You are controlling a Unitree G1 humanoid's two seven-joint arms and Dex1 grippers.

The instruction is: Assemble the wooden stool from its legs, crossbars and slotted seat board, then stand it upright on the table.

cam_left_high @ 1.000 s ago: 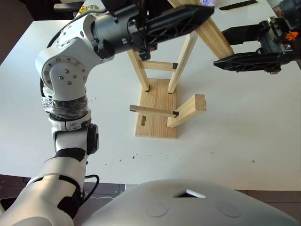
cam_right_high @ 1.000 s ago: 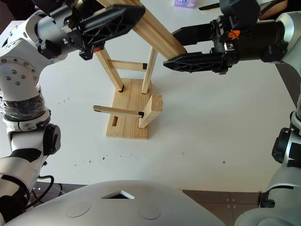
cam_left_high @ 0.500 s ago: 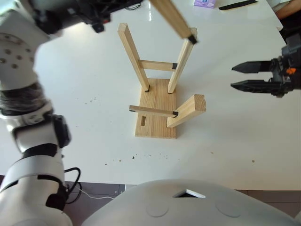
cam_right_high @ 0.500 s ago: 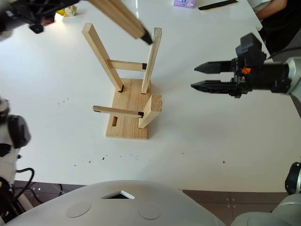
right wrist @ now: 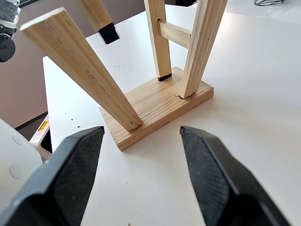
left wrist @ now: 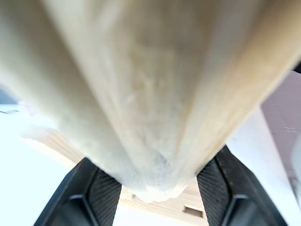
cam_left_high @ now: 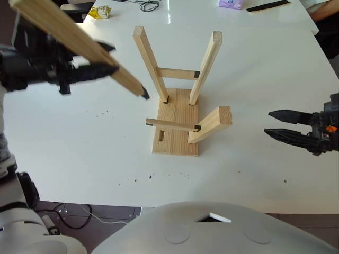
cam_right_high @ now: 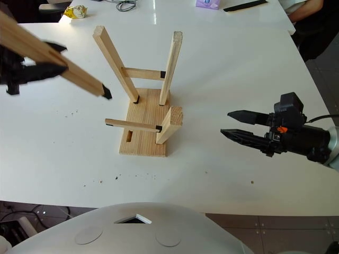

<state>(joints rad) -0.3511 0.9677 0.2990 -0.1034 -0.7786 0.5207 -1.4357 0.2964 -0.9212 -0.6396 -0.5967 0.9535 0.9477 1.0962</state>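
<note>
Logged from my station, nearest item first.

1. White table (cam_left_high: 254,174), dark specks scattered along its near edge.
2. Seat board (cam_left_high: 177,142), lying flat mid-table, one slot (cam_left_high: 161,135) open at its near left.
3. Tilted leg (cam_left_high: 212,123), lower end on the board's near right corner, top leaning out to the right. A thin crossbar (cam_left_high: 170,124) runs from it leftward above the board, its free end joined to nothing.
4. Right gripper (cam_left_high: 267,123), hovering low over the table to the right of the board and well apart from it, fingers spread with nothing between them.
5. Two standing legs at the board's far end, left one (cam_left_high: 150,63) and right one (cam_left_high: 206,66), splaying apart toward the top and joined by a short crossbar (cam_left_high: 176,73).
6. Left gripper (cam_left_high: 112,57), raised at the left and clamped on a fourth leg (cam_left_high: 63,34). I see its black-tipped end pointing toward the standing pair, apart from them.
7. Far edge: yellow crumpled wrapper (cam_left_high: 100,11), purple box (cam_left_high: 231,4), black strip (cam_left_high: 267,6).
</note>
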